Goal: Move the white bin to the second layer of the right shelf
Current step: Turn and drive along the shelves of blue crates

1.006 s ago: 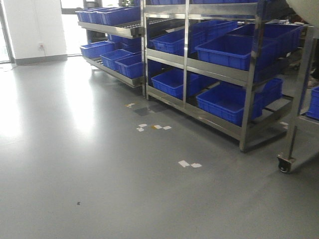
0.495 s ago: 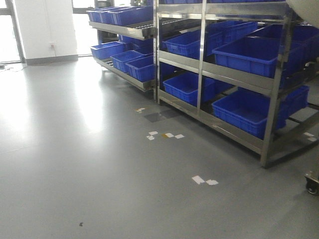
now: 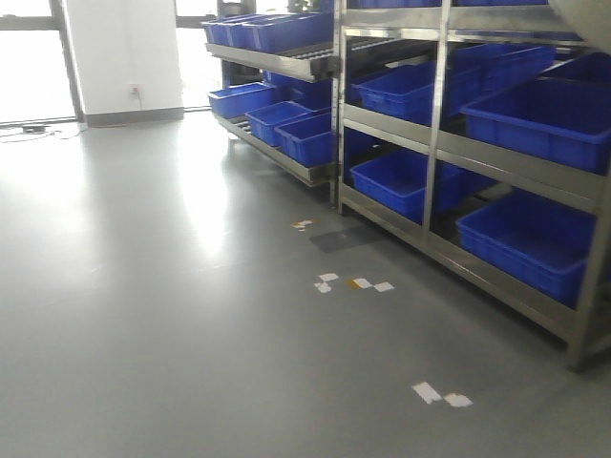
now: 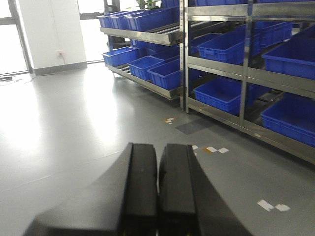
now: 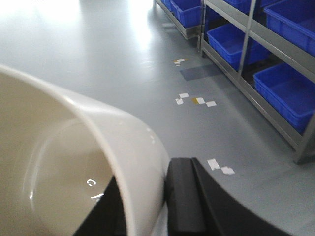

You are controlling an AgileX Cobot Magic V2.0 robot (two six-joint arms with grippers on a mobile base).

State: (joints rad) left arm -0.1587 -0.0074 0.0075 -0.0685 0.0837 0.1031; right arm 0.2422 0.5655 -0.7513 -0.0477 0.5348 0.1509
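1. Grey glossy floor [image 3: 191,334] fills the front view, with glare from the bright windows [image 3: 29,67] beside a white wall [image 3: 124,57].
2. Along the right run the steel racks [image 3: 434,143], their sloping levels loaded with blue crates [image 3: 401,181]. On the far rack, an upper level shows its rows of small rollers [image 3: 291,59].
3. Small white tape patches [image 3: 439,393] dot the floor beside the racks, and there is a darker square patch [image 3: 346,237] near the rack foot.
4. The left gripper [image 4: 157,167] points out over the floor with its two black fingers [image 4: 140,182] pressed flat together and nothing between them.
5. Over on the right wrist camera, the white bin [image 5: 74,172] looms huge in the lower left, its mouth towards the lens and its glossy inside catching the light.
6. The right gripper [image 5: 145,184] is clamped on the bin's wall, with one black finger [image 5: 184,196] on the outside and a dark one just visible inside.
7. The bin is carried up off the floor, well apart from the racks. Only a pale sliver of it shows in the front view's top right corner.
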